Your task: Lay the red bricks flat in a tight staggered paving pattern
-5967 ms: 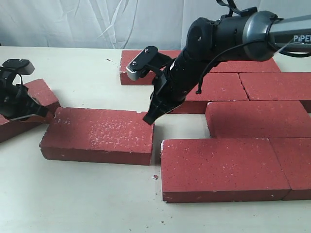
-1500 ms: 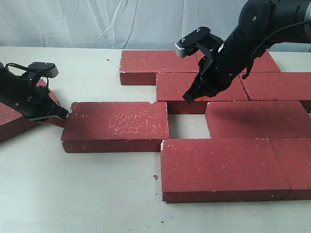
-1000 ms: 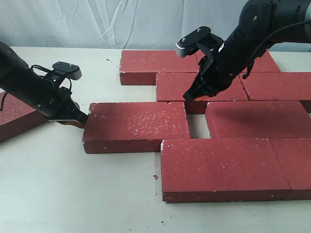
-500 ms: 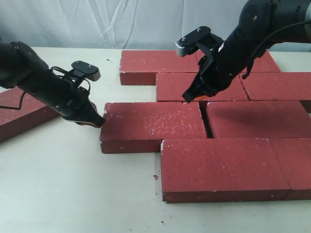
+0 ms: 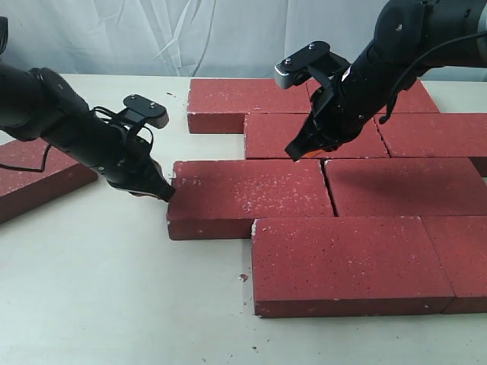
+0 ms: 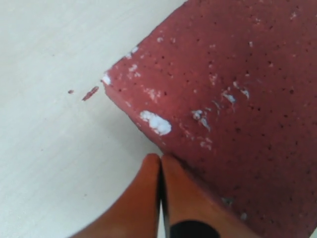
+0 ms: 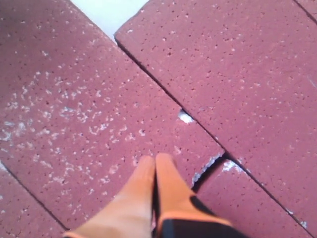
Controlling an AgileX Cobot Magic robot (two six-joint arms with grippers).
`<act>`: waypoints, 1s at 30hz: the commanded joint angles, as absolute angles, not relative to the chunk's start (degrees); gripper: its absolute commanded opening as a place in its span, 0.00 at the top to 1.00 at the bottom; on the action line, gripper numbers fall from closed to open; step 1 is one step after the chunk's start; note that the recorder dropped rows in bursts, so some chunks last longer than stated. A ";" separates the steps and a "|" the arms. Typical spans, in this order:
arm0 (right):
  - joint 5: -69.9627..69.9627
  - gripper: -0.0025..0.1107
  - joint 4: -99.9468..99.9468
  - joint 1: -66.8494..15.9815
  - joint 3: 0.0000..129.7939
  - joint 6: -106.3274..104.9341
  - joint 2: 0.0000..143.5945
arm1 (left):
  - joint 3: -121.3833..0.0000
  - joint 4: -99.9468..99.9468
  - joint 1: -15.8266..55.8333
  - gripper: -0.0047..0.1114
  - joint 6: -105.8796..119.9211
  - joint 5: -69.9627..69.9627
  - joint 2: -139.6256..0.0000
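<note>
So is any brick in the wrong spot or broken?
Yes. A lone brick lies at the far left, turned askew, apart from the paved group. The end brick at the left pincer has whitish chips on its corner.

You view the exterior scene under soft, even, diffuse light: the pale table [image 5: 99, 304] reads bright, and the red bricks [image 5: 251, 194] throw only thin, faint shadows at their near edges. In the wrist views, you find the brick grain sharp, while the orange fingertips [image 6: 141, 198] of the left gripper [image 6: 159, 158] and of the right gripper [image 7: 155, 158] blur softly in the foreground.
</note>
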State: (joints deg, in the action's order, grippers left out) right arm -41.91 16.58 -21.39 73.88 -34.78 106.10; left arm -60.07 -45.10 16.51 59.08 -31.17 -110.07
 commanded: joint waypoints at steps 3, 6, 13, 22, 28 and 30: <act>-41.20 0.99 16.81 -21.11 73.68 -34.82 105.61 | -62.99 -45.87 17.95 0.96 58.99 -31.80 -114.00; -41.20 0.99 16.81 -21.11 73.68 -34.82 105.61 | -63.93 -45.27 18.29 0.96 58.99 -32.53 -114.91; -41.20 0.99 16.81 -21.11 73.68 -34.82 105.61 | -64.73 -41.80 18.38 0.96 58.88 -38.42 -114.91; -40.77 0.99 16.79 -21.11 73.68 -34.82 105.61 | -64.73 -34.10 17.19 0.96 55.20 -37.99 -114.91; -40.20 0.99 16.79 -21.11 73.68 -34.82 105.61 | -64.75 -34.44 15.96 0.96 55.07 -34.86 -114.91; -40.20 0.99 16.79 -21.11 73.68 -34.82 105.61 | -64.75 -33.96 15.65 0.96 55.07 -34.86 -114.18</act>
